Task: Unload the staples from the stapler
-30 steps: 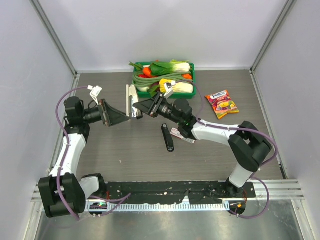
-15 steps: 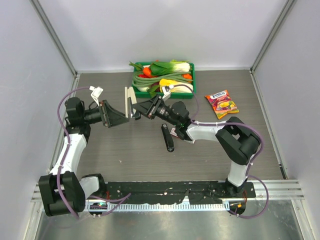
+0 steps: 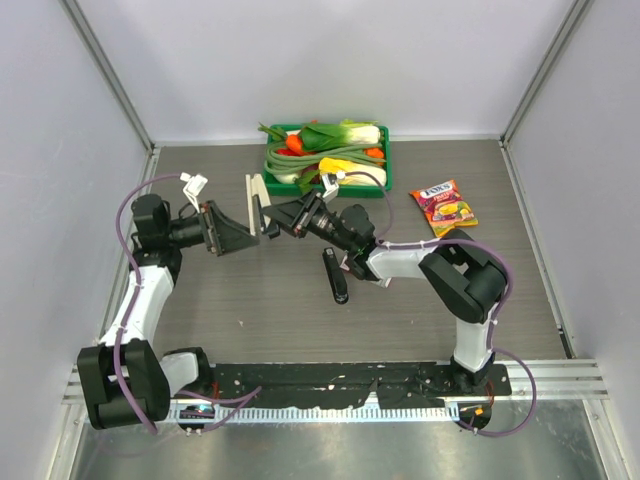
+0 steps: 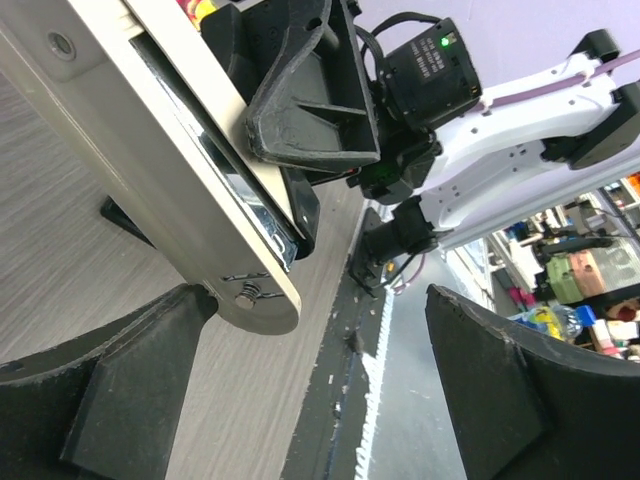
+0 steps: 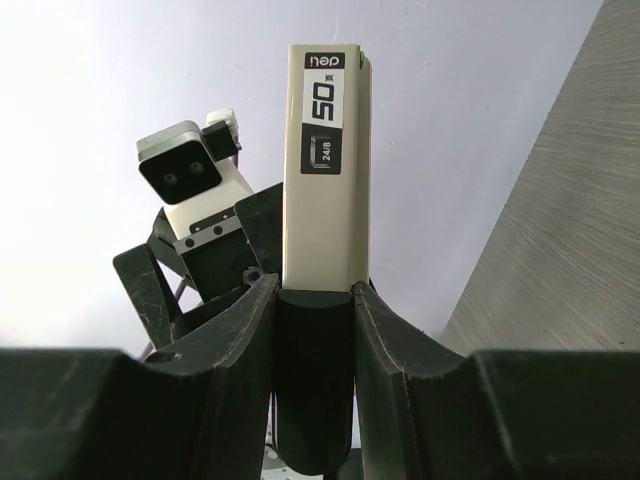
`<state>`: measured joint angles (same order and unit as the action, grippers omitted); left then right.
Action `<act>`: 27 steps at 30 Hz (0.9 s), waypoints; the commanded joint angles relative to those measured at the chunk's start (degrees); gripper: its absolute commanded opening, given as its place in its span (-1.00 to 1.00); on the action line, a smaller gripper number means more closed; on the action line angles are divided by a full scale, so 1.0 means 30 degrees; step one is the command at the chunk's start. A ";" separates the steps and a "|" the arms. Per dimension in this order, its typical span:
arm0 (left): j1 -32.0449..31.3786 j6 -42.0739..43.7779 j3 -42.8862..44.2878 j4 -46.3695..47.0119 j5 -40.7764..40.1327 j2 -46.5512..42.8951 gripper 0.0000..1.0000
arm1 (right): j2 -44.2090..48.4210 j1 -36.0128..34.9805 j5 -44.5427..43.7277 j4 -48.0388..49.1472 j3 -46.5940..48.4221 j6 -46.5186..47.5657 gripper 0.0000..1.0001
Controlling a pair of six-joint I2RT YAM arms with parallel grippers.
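Because both arms reach out from the near edge, the work happens well out over the table, left of its middle and closer to the far edge. Nearest lies a black bar-shaped part [image 3: 336, 275] flat on the surface, apart from both tools.

Beyond it the right gripper [image 5: 315, 300] is clamped on the stapler [image 3: 258, 203], fingers pressed on either side of its dark lower end, holding it up off the table. The left gripper [image 3: 242, 236] faces it from the left with its fingers spread wide, touching nothing.

Loose staples do not show anywhere. I judge they sit in the bright metal channel [image 4: 225, 170] under the beige top arm, which the left wrist view shows swung away from the beige base.

To do this well, the right arm should hold firm and steady. The left fingers should close on the strip itself, not on the beige shell, and draw it along the channel rather than sideways, so that it does not jam. Holding the stapler over bare table matters, since dropped staples would be hard to recover from the green tray [image 3: 387, 160] of vegetables just beyond it at the far edge.
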<state>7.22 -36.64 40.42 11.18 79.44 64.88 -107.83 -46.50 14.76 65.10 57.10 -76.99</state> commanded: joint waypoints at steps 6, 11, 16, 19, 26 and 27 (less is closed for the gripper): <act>-0.0357 0.5798 0.1642 -0.6246 -0.1080 0.0257 1.00 | 0.2780 -0.0437 0.0733 -0.0023 0.1211 0.1524 -0.95; -0.0357 0.5594 0.1818 -0.6217 -0.0875 0.0141 0.98 | 0.2399 -0.0671 0.0762 0.0506 0.1415 0.0997 -0.95; -0.0357 0.5535 0.1642 -0.6217 -0.0817 0.0111 0.99 | 0.1931 -0.0818 0.0938 0.1649 0.1796 0.0322 -0.96; -0.0357 0.5359 0.1817 -0.6188 -0.0204 0.0111 0.82 | 0.1871 -0.0847 0.0880 0.1650 0.1855 0.0409 -0.96; -0.0328 0.4978 0.2462 -0.6187 0.1264 0.0316 0.06 | 0.1433 -0.0877 0.0938 0.1473 0.1651 0.0790 -0.96; -0.0357 0.4949 0.2492 -0.6188 0.1293 0.0258 0.00 | 0.1403 -0.0877 0.0938 0.1532 0.1592 0.0762 -0.96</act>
<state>6.07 -21.15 45.25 -7.55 80.29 65.73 -104.64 -48.84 17.06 61.23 59.27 -74.30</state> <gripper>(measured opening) 0.548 0.378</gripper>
